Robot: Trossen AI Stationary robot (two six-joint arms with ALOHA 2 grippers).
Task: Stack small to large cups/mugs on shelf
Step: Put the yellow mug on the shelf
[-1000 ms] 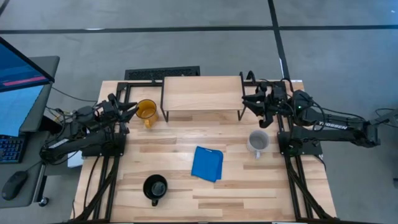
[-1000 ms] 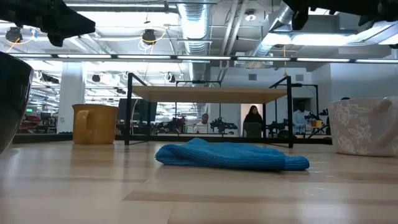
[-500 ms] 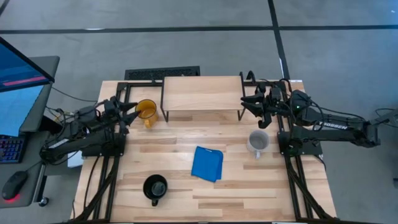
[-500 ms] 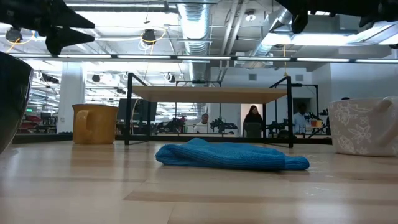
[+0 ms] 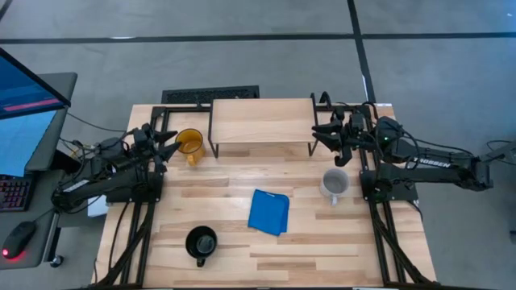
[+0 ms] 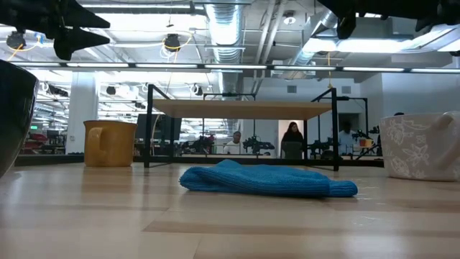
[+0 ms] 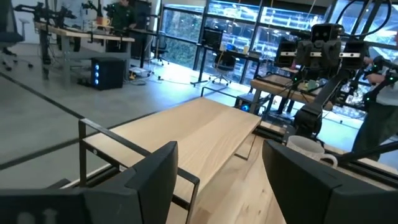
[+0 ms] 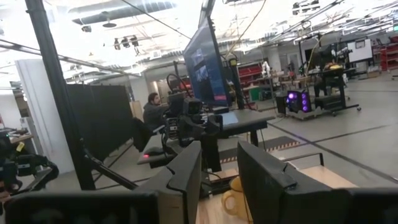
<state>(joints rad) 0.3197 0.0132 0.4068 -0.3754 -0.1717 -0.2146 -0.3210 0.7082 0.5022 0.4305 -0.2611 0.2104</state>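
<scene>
From above: hovering with fingers spread beside the yellow mug (image 5: 189, 143), left gripper (image 5: 167, 143); waiting by the shelf (image 5: 262, 121), right gripper (image 5: 322, 133), narrowly parted, holding nothing. Sitting apart, white mug (image 5: 334, 184), black mug (image 5: 201, 242), blue cloth (image 5: 269, 212). At table height: standing left of the shelf, yellow mug.

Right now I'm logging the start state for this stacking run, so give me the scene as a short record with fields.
shelf: far middle of the table, top board bare
yellow mug: on the table left of the shelf
white mug: on the table, right side
black mug: near edge, left of centre
blue cloth: flat, mid-table
left gripper: open, beside the yellow mug, holding nothing
right gripper: by the shelf's right end, jaws slightly parted, empty
</scene>
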